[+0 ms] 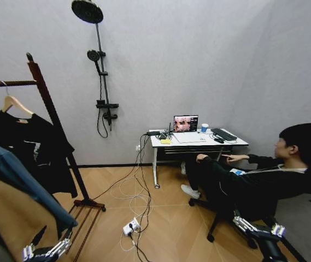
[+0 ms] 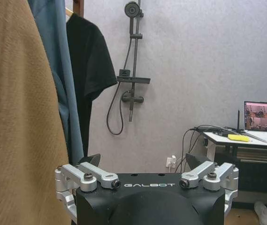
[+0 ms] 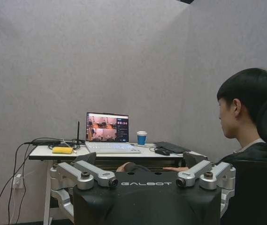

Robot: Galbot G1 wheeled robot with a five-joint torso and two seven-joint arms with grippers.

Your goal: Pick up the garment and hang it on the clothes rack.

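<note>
Two grippers, left [image 1: 46, 252] at 7 o'clock, right [image 1: 259, 229] at 5, hang open-fingered beside the clothes rack [image 1: 51, 112].

One rack [image 1: 51, 117], four hanging garments [image 1: 32, 150]

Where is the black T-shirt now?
In the head view, the black T-shirt hangs on a wooden hanger from the clothes rack at the robot's left, beside its end post.
</note>
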